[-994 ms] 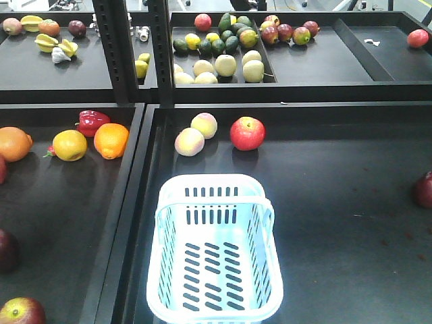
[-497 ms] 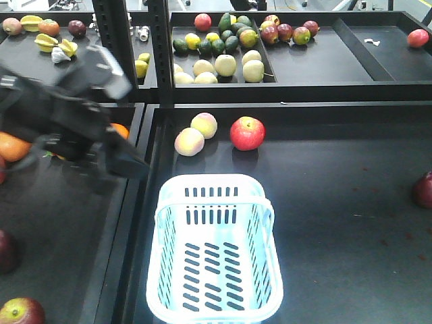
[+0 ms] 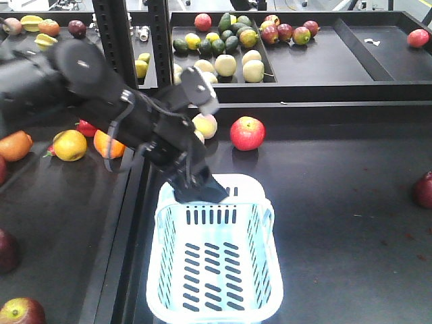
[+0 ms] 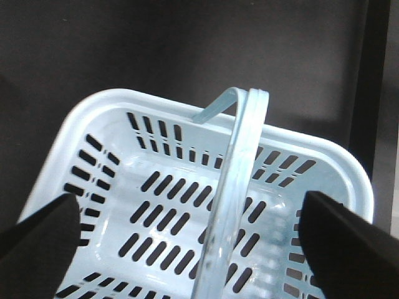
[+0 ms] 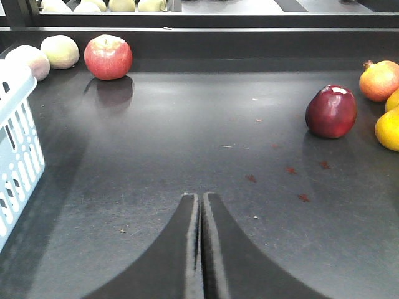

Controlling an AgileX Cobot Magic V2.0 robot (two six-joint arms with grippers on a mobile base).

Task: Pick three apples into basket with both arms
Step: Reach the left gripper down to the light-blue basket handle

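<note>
Two empty claws: left gripper (image 4: 187, 208) spread wide above the basket (image 4: 156, 103) at its far rim, right gripper (image 5: 201, 198) pinched closed low over the tray (image 5: 156, 156), dark apple (image 5: 331, 111) ahead-right.

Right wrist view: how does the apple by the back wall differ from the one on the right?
The back apple is bright red; the right apple is dark maroon and glossier. The back apple sits nearer the basket; the right apple sits near a pomegranate. Both rest untouched on the tray.
</note>
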